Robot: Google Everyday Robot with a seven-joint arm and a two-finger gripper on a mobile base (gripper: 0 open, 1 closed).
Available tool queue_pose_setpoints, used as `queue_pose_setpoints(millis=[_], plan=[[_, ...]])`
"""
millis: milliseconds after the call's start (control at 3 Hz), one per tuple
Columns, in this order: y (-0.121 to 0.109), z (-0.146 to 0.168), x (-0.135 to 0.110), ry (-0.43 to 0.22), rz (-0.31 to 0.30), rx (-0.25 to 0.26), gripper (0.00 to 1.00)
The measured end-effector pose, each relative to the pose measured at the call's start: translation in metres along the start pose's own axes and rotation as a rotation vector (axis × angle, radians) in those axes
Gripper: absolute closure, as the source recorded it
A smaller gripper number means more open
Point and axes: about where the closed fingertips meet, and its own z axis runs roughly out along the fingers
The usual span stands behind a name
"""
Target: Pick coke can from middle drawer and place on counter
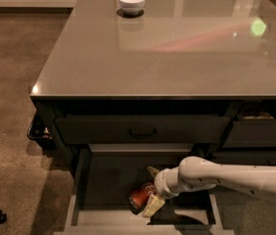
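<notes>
The coke can [139, 197] lies on its side on the dark floor of the open middle drawer [107, 180], near its front. My gripper [151, 189] reaches into the drawer from the right on a white arm. It is open, with one finger behind the can's right end and the pale front finger [153, 205] before it. The can's right end is hidden by the gripper. The glossy counter [167, 58] stretches above the cabinet.
A white bowl [131, 2] stands at the counter's far edge. A closed drawer front with a black handle [143, 130] sits above the open drawer. A partly open drawer [258, 116] is at the right. Speckled brown floor [11, 106] lies to the left.
</notes>
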Motion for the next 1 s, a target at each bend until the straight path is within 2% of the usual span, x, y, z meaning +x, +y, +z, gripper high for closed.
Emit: queue_pose_setpoints(millis=[333, 1000], plan=[[0.000, 0.000, 0.000, -0.001, 0.000, -0.001, 0.00], [-0.013, 0.040, 0.002, -0.024, -0.027, -0.044, 0.00]])
